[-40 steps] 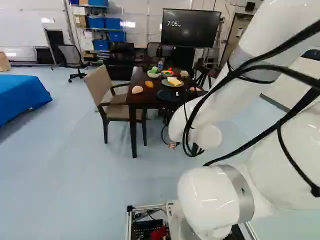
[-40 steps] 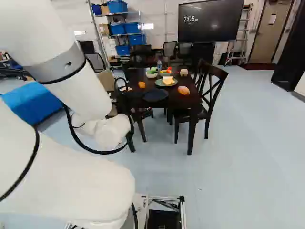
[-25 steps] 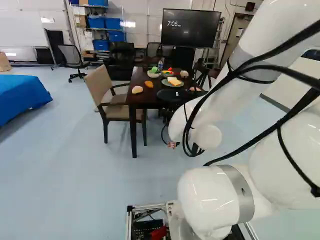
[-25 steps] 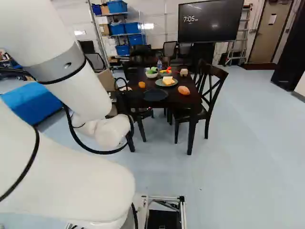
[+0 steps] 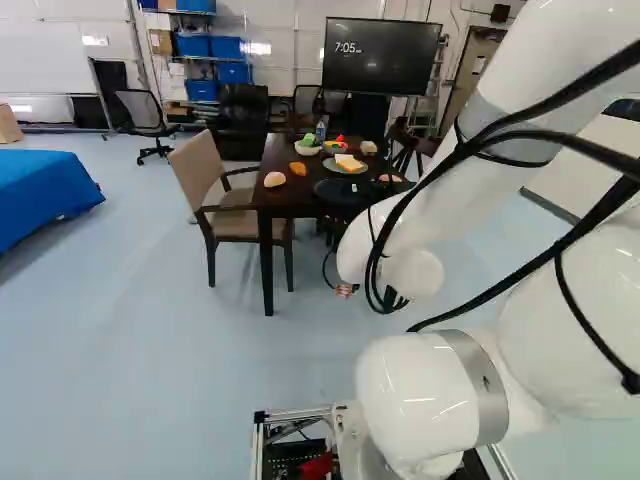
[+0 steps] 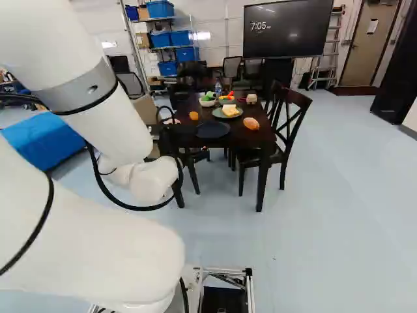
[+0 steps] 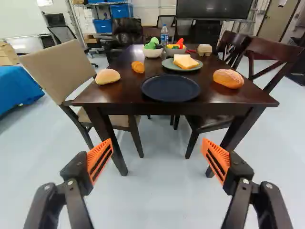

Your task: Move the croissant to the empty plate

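Croissant (image 7: pixel 137 67) near dark plate (image 7: pixel 170 88)

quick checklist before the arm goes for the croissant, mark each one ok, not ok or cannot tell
1. Gripper open, nothing between its fingers: ok
2. Croissant in sight on the table: ok
3. Dark plate empty: ok
4. Croissant apart from the pale roll: ok
5. Gripper at the croissant: not ok, short of the table
6. Croissant reachable without driving the base: cannot tell

Front plate (image 7: pixel 170 88) between bun (image 7: pixel 107 76) and loaf (image 7: pixel 228 79); 1 croissant (image 7: pixel 137 67) behind-left.
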Motion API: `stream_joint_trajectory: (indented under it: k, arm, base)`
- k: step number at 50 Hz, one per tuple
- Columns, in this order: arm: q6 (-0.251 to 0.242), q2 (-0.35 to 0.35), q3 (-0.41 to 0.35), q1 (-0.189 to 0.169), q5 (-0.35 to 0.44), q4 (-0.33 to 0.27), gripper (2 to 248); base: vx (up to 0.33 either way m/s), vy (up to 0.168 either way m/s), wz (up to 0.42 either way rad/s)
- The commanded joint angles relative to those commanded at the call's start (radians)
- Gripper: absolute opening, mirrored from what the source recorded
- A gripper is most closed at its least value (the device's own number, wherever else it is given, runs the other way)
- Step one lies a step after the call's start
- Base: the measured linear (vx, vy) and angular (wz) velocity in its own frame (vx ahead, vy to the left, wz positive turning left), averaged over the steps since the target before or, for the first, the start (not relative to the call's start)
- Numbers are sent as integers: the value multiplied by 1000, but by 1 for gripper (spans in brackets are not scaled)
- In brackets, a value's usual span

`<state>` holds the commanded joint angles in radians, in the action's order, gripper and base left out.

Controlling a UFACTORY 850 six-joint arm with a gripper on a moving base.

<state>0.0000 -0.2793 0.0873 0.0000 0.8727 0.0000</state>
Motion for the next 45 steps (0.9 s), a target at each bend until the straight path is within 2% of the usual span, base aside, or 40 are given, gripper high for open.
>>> stream_joint_trajectory:
  k: [23, 45]
  arm:
    - [0, 0, 0, 0, 0, 0, 247]
    - [0, 0, 0, 0, 0, 0, 247]
  base:
    - [24, -1, -3]
    - [147, -6, -12]
